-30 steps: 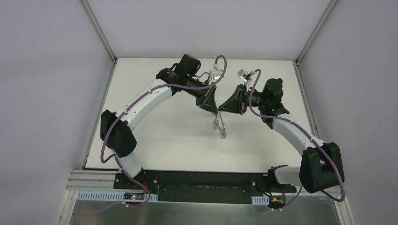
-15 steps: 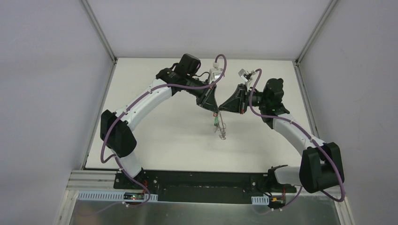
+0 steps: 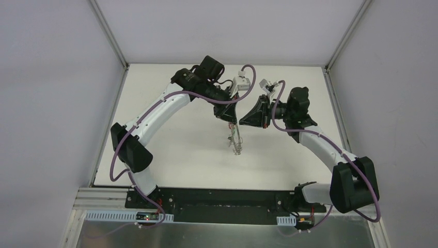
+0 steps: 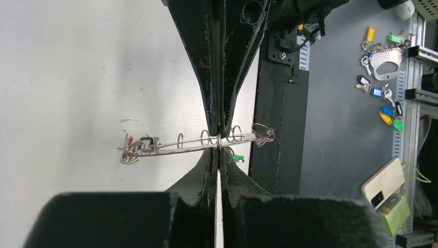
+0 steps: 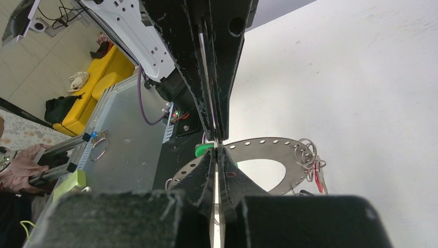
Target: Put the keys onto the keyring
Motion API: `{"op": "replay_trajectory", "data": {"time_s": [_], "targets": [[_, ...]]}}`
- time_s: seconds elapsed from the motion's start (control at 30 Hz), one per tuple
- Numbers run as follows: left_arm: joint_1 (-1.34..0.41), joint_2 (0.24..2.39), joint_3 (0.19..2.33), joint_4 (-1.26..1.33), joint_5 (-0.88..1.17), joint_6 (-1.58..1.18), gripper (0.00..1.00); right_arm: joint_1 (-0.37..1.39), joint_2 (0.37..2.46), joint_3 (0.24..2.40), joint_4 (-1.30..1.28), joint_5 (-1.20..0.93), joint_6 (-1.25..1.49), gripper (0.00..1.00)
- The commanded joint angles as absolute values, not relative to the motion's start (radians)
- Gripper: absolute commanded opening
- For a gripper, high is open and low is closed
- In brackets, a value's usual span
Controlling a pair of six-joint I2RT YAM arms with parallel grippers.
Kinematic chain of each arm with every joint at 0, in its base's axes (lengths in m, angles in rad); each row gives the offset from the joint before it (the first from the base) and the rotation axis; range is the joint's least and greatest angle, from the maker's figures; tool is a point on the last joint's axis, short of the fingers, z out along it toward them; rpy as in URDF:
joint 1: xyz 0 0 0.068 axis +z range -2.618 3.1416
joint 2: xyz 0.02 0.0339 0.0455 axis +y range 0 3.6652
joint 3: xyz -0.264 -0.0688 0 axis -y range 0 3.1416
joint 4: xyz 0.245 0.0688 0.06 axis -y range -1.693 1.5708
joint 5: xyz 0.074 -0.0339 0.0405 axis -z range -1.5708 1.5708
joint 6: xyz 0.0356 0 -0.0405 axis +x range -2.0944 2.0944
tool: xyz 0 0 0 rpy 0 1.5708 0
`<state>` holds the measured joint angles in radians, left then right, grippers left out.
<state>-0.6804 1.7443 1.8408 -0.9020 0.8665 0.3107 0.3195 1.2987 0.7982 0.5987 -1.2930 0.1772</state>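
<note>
Where the left gripper (image 4: 219, 154) and right gripper (image 5: 216, 151) meet tip to tip above the surface (image 3: 175, 150), both are pinched shut on the rim of the one keyring (image 5: 261, 146). It hangs from their tips, long axis running far to near, carrying three keys: a green key (image 4: 237, 157), a red key (image 4: 129, 139) and a dark key (image 4: 147, 141).

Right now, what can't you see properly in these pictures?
1. Top view: the ring is too small to show any detail.
2. Left wrist: the ring is edge-on, so its hole is hidden. Whether the left gripper pinches ring or wire loop is unclear.
3. Right wrist: the right gripper hides the rim beside the green key, and its body cuts off the ring's lower part.
</note>
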Motion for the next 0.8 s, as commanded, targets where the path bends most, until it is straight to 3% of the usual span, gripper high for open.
{"op": "replay_trajectory", "data": {"time_s": [0.0, 0.27, 0.77], "targets": [[-0.676, 1.736, 1.911, -1.094, 0.825, 0.386, 0.00, 0.324, 1.291, 0.822, 0.557, -1.334, 0.107, 0.01], [-0.683, 1.733, 1.875, -1.065, 0.850, 0.379, 0.00, 0.329, 1.282, 0.828, 0.555, -1.327, 0.119, 0.04], [-0.691, 1.748, 1.855, -1.031, 0.892, 0.355, 0.00, 0.341, 1.278, 0.823, 0.581, -1.306, 0.159, 0.33]]}}
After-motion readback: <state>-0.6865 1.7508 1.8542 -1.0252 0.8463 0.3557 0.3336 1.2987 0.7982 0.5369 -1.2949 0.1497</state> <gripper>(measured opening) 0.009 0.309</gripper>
